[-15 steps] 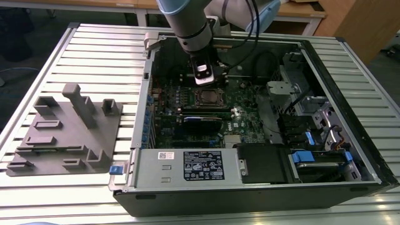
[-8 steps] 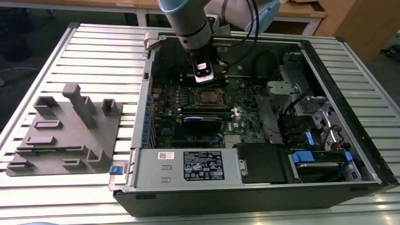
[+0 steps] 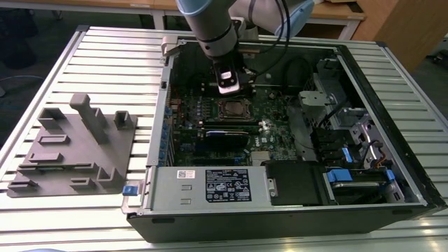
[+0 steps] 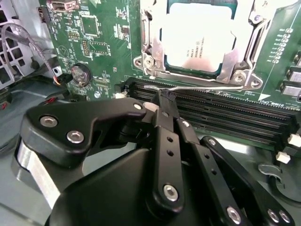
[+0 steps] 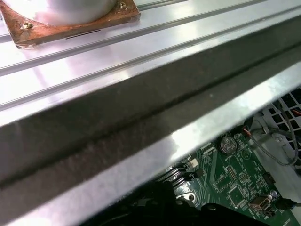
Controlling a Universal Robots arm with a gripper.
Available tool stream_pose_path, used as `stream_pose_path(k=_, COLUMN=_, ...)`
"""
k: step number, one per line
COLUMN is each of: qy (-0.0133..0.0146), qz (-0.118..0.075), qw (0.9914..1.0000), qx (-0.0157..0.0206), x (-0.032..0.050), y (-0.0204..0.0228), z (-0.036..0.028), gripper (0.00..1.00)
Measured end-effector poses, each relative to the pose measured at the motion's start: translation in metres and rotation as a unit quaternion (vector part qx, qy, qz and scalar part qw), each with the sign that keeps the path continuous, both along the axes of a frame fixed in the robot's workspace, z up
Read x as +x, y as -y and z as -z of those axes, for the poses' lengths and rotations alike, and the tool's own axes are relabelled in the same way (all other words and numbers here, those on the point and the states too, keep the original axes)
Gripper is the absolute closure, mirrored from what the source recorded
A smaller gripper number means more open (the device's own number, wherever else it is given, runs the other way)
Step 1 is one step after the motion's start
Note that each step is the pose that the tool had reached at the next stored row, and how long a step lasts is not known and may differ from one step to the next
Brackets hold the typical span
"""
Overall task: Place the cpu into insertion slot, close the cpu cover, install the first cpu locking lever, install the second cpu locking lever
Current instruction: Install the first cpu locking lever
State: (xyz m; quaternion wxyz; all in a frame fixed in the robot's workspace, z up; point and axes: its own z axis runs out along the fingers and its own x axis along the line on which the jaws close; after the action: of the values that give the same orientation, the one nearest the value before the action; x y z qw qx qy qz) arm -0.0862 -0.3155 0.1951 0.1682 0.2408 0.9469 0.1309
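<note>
Gripper (image 4: 165, 101) fingers closed on a thin locking lever (image 4: 197, 88) beside the insertion slot (image 4: 155, 70); I judge the cpu (image 4: 197, 35) seated under the closed cpu cover (image 4: 249, 42) (levers unfinished).

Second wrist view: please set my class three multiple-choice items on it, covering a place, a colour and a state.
1. Where is the small flat square silver-grey cpu?
A. beneath the thin silvery windowed cpu cover
B. on a grey table
C. between the fingers

2. The circuit board is:
A. blue
B. green
C. red

3. The black gripper is:
A. wide open
B. shut on the thin silvery wire lever
C. shut on a cable

Key:
1 A: the cpu's top shows through the cover's window.
2 B: the board is green all around the cover.
3 B: the fingertips meet on the lever.
</note>
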Motion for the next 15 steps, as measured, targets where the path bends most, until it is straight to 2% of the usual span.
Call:
stream_pose_path(k=4, qy=0.0000, qz=0.000, qw=1.00000, qx=0.0011, x=-0.0001, y=0.0027, z=0.0000, gripper=0.89)
stream_pose_path(k=9, qy=0.0005, qz=0.000, qw=1.00000, qx=0.0011, x=-0.0001, y=0.0031, z=0.0004, gripper=0.89)
stream_pose_path(k=15, qy=0.0041, qz=0.000, qw=0.99999, qx=0.0011, x=-0.0001, y=0.0031, z=0.0026, gripper=0.89)
